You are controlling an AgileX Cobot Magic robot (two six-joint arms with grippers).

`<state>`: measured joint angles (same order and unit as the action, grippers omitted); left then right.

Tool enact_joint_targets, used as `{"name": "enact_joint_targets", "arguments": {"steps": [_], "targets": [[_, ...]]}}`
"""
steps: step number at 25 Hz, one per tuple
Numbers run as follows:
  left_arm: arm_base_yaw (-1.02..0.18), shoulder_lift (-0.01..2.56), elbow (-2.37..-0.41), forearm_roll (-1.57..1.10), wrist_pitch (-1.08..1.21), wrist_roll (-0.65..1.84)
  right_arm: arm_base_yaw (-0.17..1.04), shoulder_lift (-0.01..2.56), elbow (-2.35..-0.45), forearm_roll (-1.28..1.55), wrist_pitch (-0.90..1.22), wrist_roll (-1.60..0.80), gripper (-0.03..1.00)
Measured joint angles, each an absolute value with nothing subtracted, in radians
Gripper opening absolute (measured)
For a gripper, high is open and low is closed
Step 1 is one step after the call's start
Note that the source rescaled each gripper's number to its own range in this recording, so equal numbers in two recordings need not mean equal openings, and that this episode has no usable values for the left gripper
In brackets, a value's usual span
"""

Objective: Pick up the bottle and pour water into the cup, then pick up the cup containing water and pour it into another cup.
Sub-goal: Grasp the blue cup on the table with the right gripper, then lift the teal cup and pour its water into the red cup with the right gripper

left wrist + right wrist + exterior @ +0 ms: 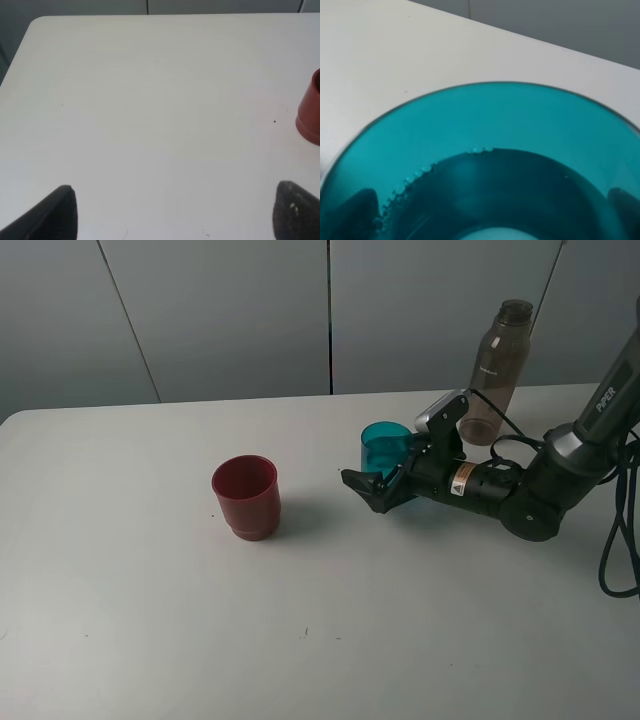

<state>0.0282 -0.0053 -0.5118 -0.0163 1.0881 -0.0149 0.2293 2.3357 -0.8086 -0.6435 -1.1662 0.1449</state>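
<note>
Reaching low across the desk (150, 620) from the right, I have my right end effector (491, 207) spread as wide as it goes, with the teal tumbler (385, 443) standing upright between its two fingers (357, 210). I cannot tell whether either finger touches the wall; I judge nothing is gripped yet. I come in level and from the side because the tumbler appears to hold water: the right wrist view shows a line of small bubbles along its inner wall, so a squeeze on the body below the rim should keep it steady.

The smoky bottle (500, 365) stands upright behind my arm, near the desk's rear edge and close to my wrist, so its part looks done. I judge it the main thing to avoid; a backward swing could knock it over.

The dark red cup (245, 497) sits well apart on the left, upright, mouth open, with bare desk between it and the tumbler, which gives a free lane for carrying and tipping.

My left end effector (172, 212) hangs over bare desk, fingers wide apart and holding nothing, with the red cup at the margin of its view
</note>
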Motion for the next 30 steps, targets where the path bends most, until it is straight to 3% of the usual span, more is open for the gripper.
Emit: {"name": "enact_joint_targets", "arguments": {"steps": [1, 2, 3, 4, 5, 6, 30], "targets": [[0.028, -0.005, -0.512, -0.016, 1.088, -0.015, 0.229, 2.336, -0.809, -0.643, -1.166, 0.145, 1.0], [0.028, -0.005, -0.512, -0.016, 1.088, -0.015, 0.229, 2.336, -0.809, -0.643, -1.166, 0.145, 0.93], [0.028, -0.005, -0.512, -0.016, 1.088, -0.015, 0.229, 2.336, -0.809, -0.643, -1.166, 0.145, 0.77], [0.028, -0.005, -0.512, -0.016, 1.088, -0.015, 0.229, 2.336, -0.809, -0.643, -1.166, 0.145, 0.5], [0.028, -0.005, -0.512, -0.016, 1.088, -0.015, 0.229, 2.336, -0.809, -0.64, -1.166, 0.145, 0.15], [0.028, -0.005, -0.512, -0.016, 1.088, -0.015, 0.229, 2.336, -0.809, -0.641, -1.166, 0.145, 0.03], [0.028, -0.005, -0.512, -0.016, 1.088, -0.015, 0.244, 2.208, -0.81, -0.617, -1.117, 0.218, 0.04]]}}
